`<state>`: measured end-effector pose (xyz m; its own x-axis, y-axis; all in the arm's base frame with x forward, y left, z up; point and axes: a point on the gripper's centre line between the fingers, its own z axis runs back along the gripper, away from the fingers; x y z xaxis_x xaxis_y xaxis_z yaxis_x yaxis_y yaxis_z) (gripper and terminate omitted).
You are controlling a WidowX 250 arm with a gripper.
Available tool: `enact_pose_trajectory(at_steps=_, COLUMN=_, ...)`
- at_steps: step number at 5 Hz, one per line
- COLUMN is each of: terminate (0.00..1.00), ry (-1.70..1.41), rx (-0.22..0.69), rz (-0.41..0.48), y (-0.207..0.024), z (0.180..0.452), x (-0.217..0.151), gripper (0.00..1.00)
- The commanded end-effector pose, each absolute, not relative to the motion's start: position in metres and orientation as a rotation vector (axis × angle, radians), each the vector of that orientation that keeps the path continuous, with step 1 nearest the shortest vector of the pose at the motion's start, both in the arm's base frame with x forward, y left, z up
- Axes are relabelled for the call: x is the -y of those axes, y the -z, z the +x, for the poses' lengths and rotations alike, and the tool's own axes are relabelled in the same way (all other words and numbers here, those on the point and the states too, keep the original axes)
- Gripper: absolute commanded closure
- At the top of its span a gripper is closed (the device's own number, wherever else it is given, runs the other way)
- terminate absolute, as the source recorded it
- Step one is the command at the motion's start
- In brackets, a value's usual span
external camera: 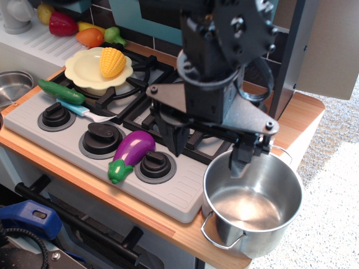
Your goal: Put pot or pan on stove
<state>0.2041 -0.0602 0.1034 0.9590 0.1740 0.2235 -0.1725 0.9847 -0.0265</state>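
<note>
1. Bench (303, 120): wooden counter carrying the whole arrangement; its right end lies just under the pot.
2. Stove (168, 193): light grey cooktop with black grates and three front knobs. The left burner is taken up by a pale yellow plate (81, 73) bearing a corn cob (112, 61); the right burner beneath the arm is free.
3. Pot (252, 204): shiny steel, two wire loop handles, standing upright and empty on the bench at the stove's right front corner, touching or just beside the stove edge, not yet on a grate.
4. End effector (208, 147): spread wide, holding nothing. One finger hangs over the right grate; the other dips at the pot's back-left rim, apparently just inside the wall.
5. Eggplant (133, 151): lying across the front panel between the middle and right knobs.
6. Risks, as judged: the smooth thin wall may slip from a pinch once lifted; an off-centre grip would tilt the pot; a low carry could catch the grate edge or nudge the eggplant; the pot sits close to the bench corner, so a sideways push might send it off.
</note>
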Motion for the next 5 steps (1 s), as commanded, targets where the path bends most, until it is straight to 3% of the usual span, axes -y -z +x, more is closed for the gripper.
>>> enact_pose_trajectory(at_steps=1, terminate=0.00, ry=-0.183, rx=0.284, rz=-0.034, y=-0.085, z=0.217, x=0.061, gripper=0.00)
enact_pose_trajectory(at_steps=3, terminate=0.00, ry=-0.190, rx=0.292, rz=-0.090, y=-0.055, z=0.225, x=0.056, gripper=0.00)
enact_pose_trajectory(at_steps=4, terminate=0.00, ry=-0.203, rx=0.288, rz=-0.105, y=-0.047, z=0.223, x=0.055, gripper=1.00)
enact_pose_trajectory(at_steps=5, terminate=0.00, ry=-0.209, rx=0.287, rz=-0.104, y=-0.047, z=0.222, x=0.056, gripper=1.00)
